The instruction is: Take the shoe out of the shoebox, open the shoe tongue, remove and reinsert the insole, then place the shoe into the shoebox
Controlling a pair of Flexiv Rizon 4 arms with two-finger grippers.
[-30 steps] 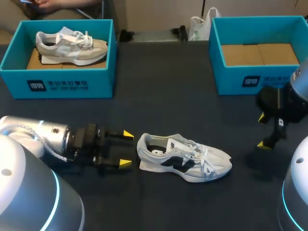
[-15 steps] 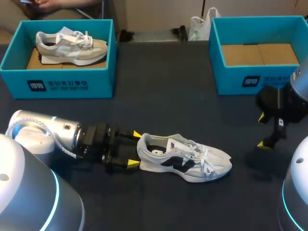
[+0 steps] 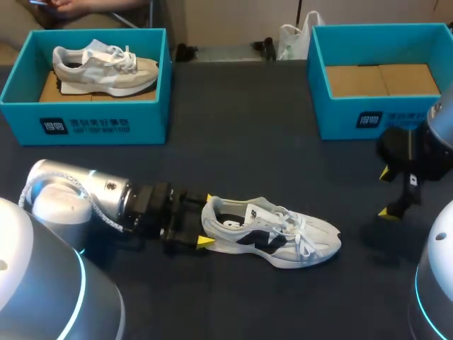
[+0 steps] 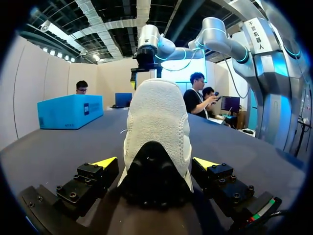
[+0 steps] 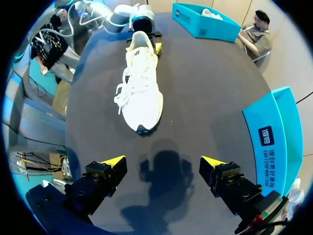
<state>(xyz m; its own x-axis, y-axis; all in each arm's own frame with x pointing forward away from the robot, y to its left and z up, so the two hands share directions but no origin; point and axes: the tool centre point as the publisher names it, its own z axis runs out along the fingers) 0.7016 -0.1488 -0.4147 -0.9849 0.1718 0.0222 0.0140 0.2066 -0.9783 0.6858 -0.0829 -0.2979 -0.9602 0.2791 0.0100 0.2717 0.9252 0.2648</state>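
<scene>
Shoe (image 4: 156, 112) heel sits between the left tool's (image 4: 155, 164) spread tips (image 4: 105, 162), plain in its wrist view, half-hidden overhead.

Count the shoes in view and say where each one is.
2. One shoe lies in the left box. The second shoe lies on the table, heel between the left gripper's open fingers.

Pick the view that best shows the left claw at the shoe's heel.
Left wrist view: the heel of the shoe sits between the open tips of the left claw, a gap on each side. The head view shows the tips flanking the heel from above; the right wrist view shows them small, beyond the shoe.
</scene>
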